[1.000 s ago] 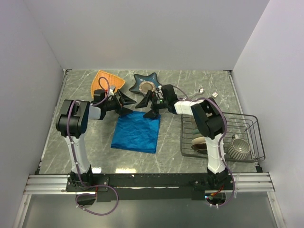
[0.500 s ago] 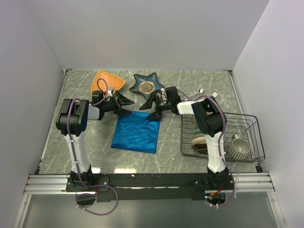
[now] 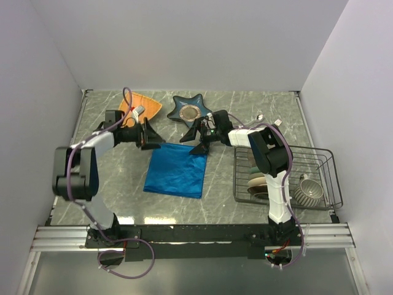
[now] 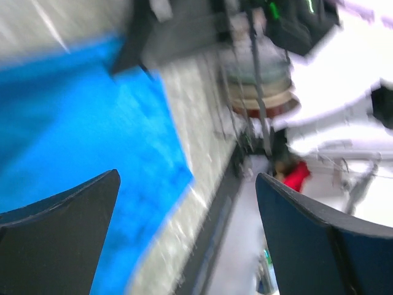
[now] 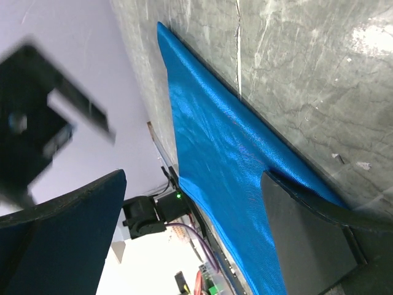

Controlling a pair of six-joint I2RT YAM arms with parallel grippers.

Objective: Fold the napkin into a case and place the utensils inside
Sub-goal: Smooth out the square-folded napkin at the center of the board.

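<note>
Broadly, the grey marbled table [image 3: 110,184] is set out so that the work sits in the middle and the clutter at the edges. The wire rack [image 3: 334,167], with bowls [image 3: 310,190] in it, stands off to the right, well apart from the folding area. The napkin [image 3: 176,171] lies flat and already folded in blue layers at the centre, within reach of both arms. A fold has already been made in it, so the case is begun and the task looks to be past its very start. Behind the napkin the orange triangular dish [image 3: 140,103] and the dark star-shaped dish [image 3: 189,109] rest near the back wall, out of the way. The left gripper [image 3: 152,135] hovers just beyond the cloth's far left corner with its jaws spread wide, holding nothing; its wrist view is blurred. The right gripper [image 3: 193,138] is equally wide and empty, low at the far right corner. In its wrist view one finger [image 5: 307,209] lies right at the cloth's edge, probably to pinch it for a further fold. The two utensils [image 3: 260,116] lie far right at the back, beyond the rack, presumably waiting until a pouch exists.
</note>
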